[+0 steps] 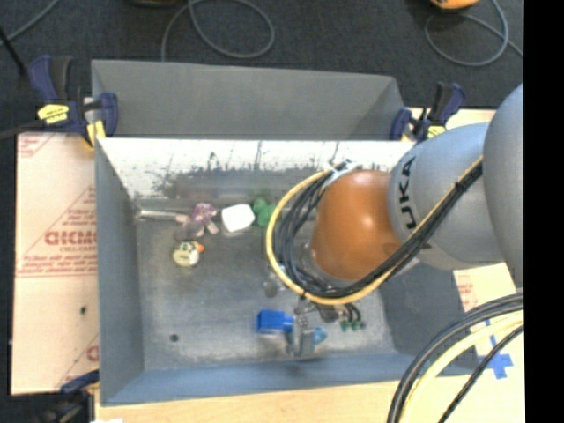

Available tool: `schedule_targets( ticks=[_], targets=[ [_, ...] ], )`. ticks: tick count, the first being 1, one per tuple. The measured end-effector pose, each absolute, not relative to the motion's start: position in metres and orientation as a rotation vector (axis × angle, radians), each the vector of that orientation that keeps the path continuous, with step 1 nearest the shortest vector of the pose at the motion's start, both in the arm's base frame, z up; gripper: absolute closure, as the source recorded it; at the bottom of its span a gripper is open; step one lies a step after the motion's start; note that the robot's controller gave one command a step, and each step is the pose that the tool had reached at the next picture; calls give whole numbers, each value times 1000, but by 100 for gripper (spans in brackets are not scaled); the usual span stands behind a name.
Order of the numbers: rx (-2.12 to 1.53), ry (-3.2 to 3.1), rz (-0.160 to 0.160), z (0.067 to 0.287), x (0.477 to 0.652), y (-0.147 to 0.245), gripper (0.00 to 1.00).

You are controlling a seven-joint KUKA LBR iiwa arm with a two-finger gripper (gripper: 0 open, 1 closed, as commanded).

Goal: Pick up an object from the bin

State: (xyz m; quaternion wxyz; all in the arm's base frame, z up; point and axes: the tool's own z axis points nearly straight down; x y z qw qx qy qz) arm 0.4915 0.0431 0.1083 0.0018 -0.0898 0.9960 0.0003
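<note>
Blue plastic piece point(275, 322) lies just beside the hand point(304, 340), whose grip cannot be told.

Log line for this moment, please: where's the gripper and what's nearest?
gripper: down by bin near wall | nearest: blue object, just beside it | other side: small green piece | hold: cannot tell

The arm point(476, 201) is a thick, rounded tube of pale silver-grey at the right of the frame. The black letters "UKA" point(407, 196) run down its side. At its wrist sits a smooth, glossy orange cover point(348, 227), shaped like a dome. A bundle of black cables point(284, 236), with one yellowish cord point(357, 294) among them, loops round the cover's left and lower edges. Below the cover, the gripper point(304, 333) is a small piece of grey metal.
</note>
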Motion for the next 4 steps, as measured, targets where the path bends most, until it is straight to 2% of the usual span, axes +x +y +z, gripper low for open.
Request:
schedule_targets(
  ticks=[1, 2, 3, 4],
  targets=[
    [-453, 3090, -5, 85, 473, 59, 100],
    [-454, 3090, -5, 85, 473, 59, 100],
    [-476, 3095, -7, 144, 472, 63, 100],
    [-436, 3077, -5, 163, 480, 65, 100]
  ],
)
